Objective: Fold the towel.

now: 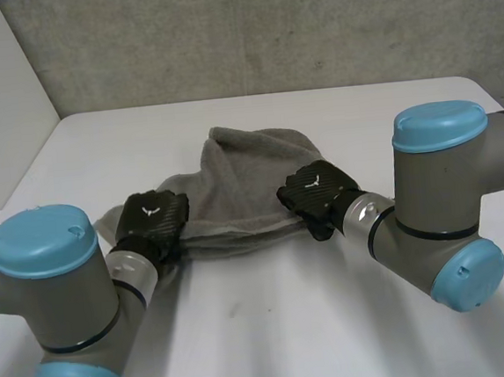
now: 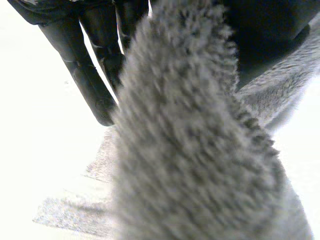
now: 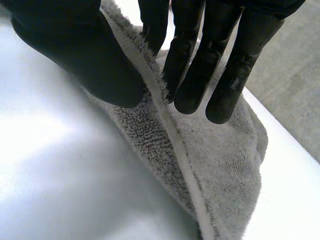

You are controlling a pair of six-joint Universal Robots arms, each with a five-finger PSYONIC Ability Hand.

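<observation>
A grey towel (image 1: 244,176) lies bunched in the middle of the white table (image 1: 291,326), its far part humped up. My left hand (image 1: 153,219) is at the towel's near left edge. In the left wrist view the towel (image 2: 190,150) runs up between straight fingers (image 2: 95,85) and the thumb, pinched there. My right hand (image 1: 318,191) is at the near right edge. In the right wrist view the thumb (image 3: 75,55) and fingers (image 3: 200,70) pinch the towel (image 3: 225,165) at its hemmed border.
A grey wall (image 1: 265,37) stands behind the table's far edge, and a pale wall runs along its left side. Bare tabletop (image 1: 246,321) lies between my two arms, in front of the towel.
</observation>
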